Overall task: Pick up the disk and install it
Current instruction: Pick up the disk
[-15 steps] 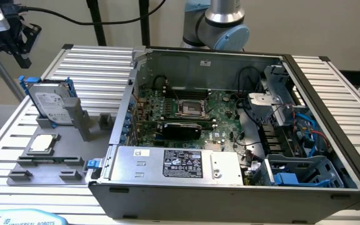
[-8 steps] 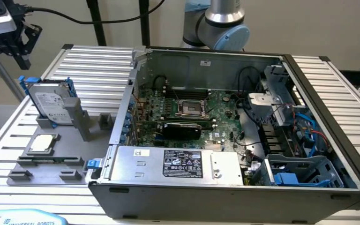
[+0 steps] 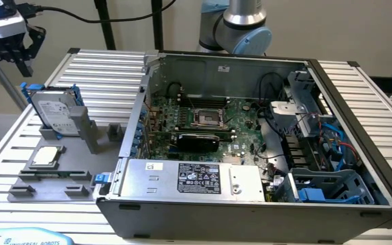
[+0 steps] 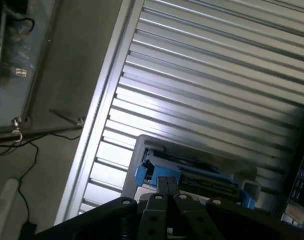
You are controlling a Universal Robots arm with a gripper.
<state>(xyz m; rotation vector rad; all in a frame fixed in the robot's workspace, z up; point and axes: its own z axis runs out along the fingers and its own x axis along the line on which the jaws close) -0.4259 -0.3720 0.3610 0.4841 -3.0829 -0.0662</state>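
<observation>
Gripper (image 3: 24, 64) hangs above the ribbed aluminium table (image 3: 107, 71) at the exterior view's left, over and a little to that side of the disk (image 3: 54, 113), with clear air between them; fingers pressed together, nothing held. Disk stands on edge, leaning slightly, in a slot of the grey fixture (image 3: 73, 162); blue carrier frames it, white label faces the camera; processor chip (image 3: 47, 155) lies flat just in front of it on the same fixture. In the wrist view the closed fingertips (image 4: 167, 184) sit over the disk's upper edge (image 4: 197, 172), roughly in line with it. Open computer case (image 3: 250, 219) is well apart at the exterior view's right; a blue bay (image 3: 332, 186) shows in its near corner. Judgement: step in hand is the approach for the pick. To do it well: part the jaws before descending; set them across the thin dimension; centre on the upper edge; match the lean; avoid knocking the fixture post.
</observation>
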